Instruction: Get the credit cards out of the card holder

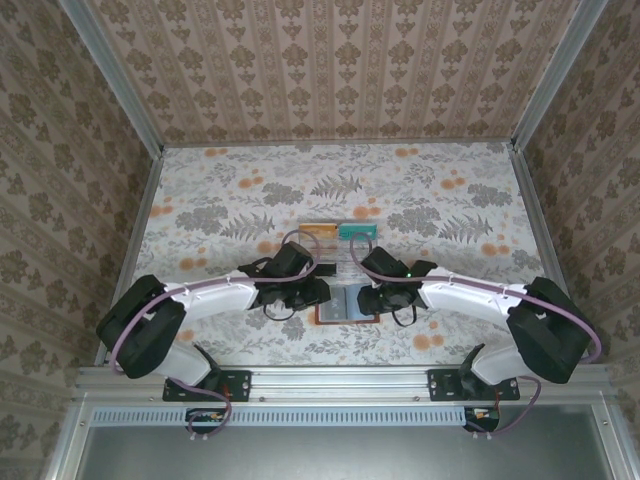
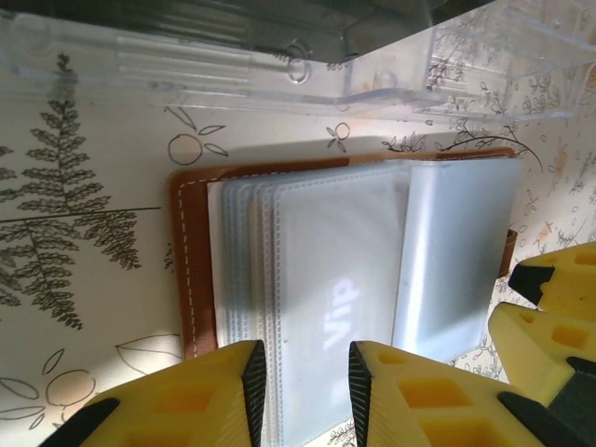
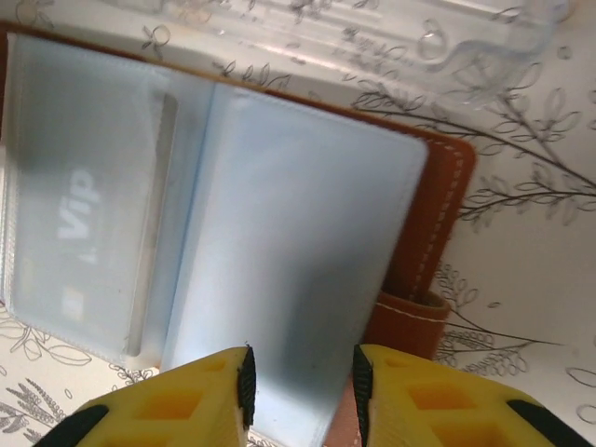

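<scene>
- The left jaws stood narrowly parted, gripping nothing I could make out. Their tips sat low over the near edge of the open card holder (image 2: 194, 279), with a clear sleeve (image 2: 326, 242) running between them. Pinning the wallet flat, I'd say.
- The right jaws were parted too, and empty. They straddled the facing sleeve page (image 3: 298, 233) from the other side, likely steadying it.
- Just ahead of the left jaws, a card marked Vip (image 2: 340, 312) sat inside its sleeve, not yet out.
- Well beyond both jaws, an orange card (image 1: 318, 229) and a teal card (image 1: 357, 230) lay at the far end of the clear tray (image 1: 335, 255), out of the way.
- There was a floral worktop (image 1: 230, 200) underneath and wallpapered walls (image 1: 330, 70) on three sides.
</scene>
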Controlling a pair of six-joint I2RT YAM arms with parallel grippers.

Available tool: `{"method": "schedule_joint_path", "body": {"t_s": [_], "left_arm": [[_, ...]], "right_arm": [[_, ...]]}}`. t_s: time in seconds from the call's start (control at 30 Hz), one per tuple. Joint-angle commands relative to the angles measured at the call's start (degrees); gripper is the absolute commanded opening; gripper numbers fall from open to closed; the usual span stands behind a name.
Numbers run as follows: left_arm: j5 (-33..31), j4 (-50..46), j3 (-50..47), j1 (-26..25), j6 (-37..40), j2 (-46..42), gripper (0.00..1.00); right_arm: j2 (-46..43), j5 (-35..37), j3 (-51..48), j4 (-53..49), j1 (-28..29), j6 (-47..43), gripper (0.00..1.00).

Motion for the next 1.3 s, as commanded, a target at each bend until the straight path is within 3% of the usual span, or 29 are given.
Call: {"method": "schedule_joint_path", "body": {"t_s": [0.0,0.37,0.87,1.27], "left_arm": [[0.08,-1.32,1.98,-0.48,1.84,-0.09,0.32],[0.81,-0.71,1.49,-0.58,1.63,1.45,0.33],[-3.96,-5.97,-0.39,0.04,2.89,-3.51,0.34],[-1.06,-2.59,-1.17,0.13,2.57,0.13,0.33]], "right_arm": [[-0.43,1.76,0.79,-2.62,-0.88,1.51,0.41],[5.38,-4.83,-1.66,3.3,-0.66,2.74,0.38],[7.35,-5.05,-0.25,3.65,0.85,3.18,0.37],[7.89,-5.18,-0.16,3.74,0.87,3.28,0.37]]}}
